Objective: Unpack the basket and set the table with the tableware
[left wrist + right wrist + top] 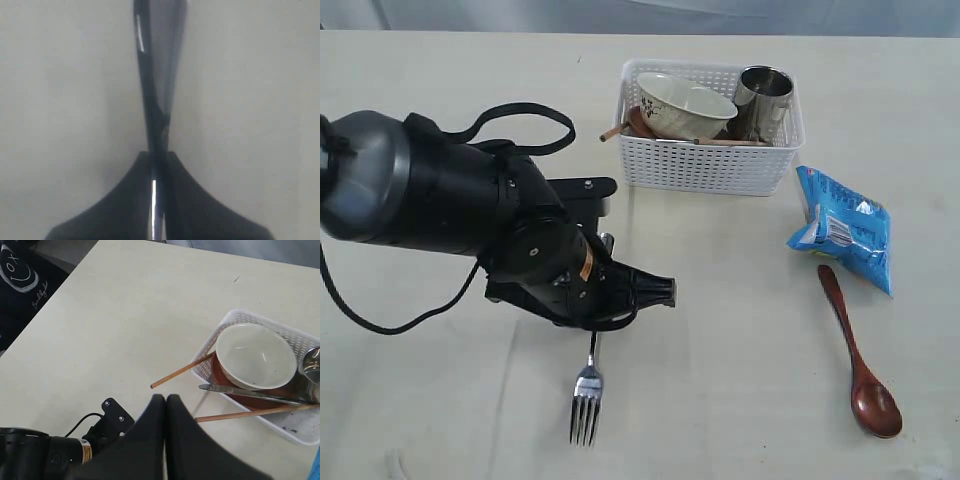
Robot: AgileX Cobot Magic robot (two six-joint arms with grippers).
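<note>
Your left gripper (597, 326) is clamped on the handle of the silver fork (586, 398). In the left wrist view, the thin metal handle (154, 195) runs straight out from between the pressed-together fingers (120, 210). The fork's tines point away from the fingertips and lie down at the table (740, 330), though you cannot tell whether they touch it.

The white basket (705, 165) sits behind this gripper, on the side away from the tines and well apart from it. It holds the cream bowl (685, 105), the steel cup (763, 100) and the brown sticks (613, 132), one of which pokes out over the rim. The red-brown spoon (855, 360) lies flat on the table well off toward the right arm's side of the gripper. The blue snack bag (845, 228) lies near the spoon's handle end.

Your right gripper (166, 398) has its fingers pressed together with nothing between them. The basket (300, 342) lies ahead of its fingertips and off to one side. The bowl (255, 356) is inside it, and the sticks (180, 371) jut out toward the gripper.
</note>
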